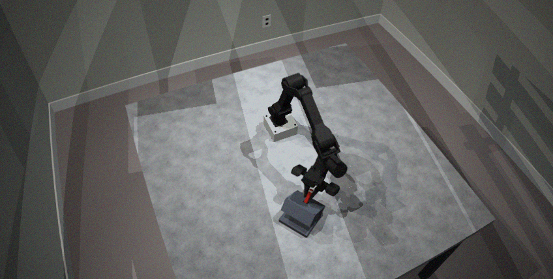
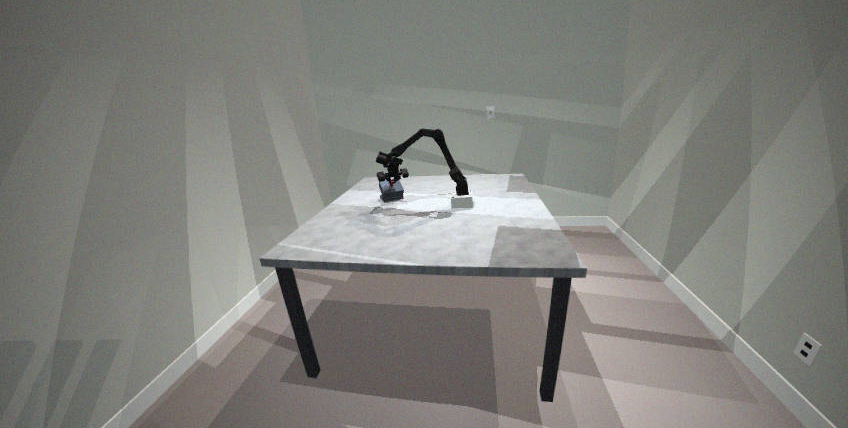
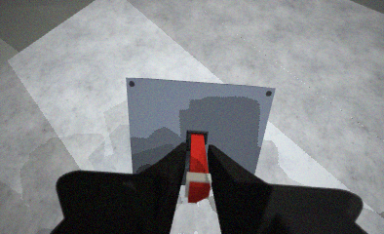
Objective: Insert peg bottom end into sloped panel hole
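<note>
Now | gripper (image 3: 197,168): fingers parted slightly, flanking the peg with thin gaps, not clamping it | red peg (image 3: 198,153), white-banded: lower centre of wrist view, far end in the hole (image 3: 197,134) | sloped panel (image 3: 155,112): grey, mid-frame, on the table (image 1: 194,183)

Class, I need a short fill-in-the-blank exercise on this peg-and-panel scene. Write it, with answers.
1. The peg is coloured ____.
2. Its far end sits in the panel's ____.
3. A ____ band circles the peg near its free end.
4. The gripper fingers flank the peg on ____ sides.

Answers: red; hole; white; both
</note>
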Robot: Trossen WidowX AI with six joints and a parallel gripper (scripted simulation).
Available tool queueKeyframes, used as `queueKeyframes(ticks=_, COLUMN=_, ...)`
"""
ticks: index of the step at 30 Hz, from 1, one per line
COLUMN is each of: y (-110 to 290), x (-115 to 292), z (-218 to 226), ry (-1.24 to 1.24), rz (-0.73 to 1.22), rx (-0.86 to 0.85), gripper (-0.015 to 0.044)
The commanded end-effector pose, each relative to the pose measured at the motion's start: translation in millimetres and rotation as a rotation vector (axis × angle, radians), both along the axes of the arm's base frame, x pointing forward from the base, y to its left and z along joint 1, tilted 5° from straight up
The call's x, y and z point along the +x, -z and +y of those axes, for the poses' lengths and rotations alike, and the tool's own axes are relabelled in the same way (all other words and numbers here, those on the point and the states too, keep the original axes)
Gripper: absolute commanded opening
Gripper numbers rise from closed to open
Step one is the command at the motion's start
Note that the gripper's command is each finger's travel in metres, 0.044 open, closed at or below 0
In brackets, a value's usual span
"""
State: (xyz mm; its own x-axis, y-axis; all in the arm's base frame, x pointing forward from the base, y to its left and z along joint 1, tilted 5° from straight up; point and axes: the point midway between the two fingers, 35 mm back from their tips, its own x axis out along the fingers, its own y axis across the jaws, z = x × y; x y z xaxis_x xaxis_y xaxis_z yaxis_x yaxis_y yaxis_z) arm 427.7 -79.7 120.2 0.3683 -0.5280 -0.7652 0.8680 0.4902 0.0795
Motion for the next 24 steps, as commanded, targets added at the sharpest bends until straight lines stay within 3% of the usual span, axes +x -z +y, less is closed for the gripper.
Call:
queueKeyframes(ticks=1, y=0, x=0, z=0, ry=0.0, rz=0.0, rx=0.0, gripper=0.0184)
queueKeyframes(ticks=11, y=-5, x=-2, z=4, ry=0.0, rz=0.001, rx=0.001, gripper=0.044)
queueKeyframes(ticks=24, y=-30, x=-11, z=23, ry=-0.002, rz=0.005, rx=0.005, gripper=0.044)
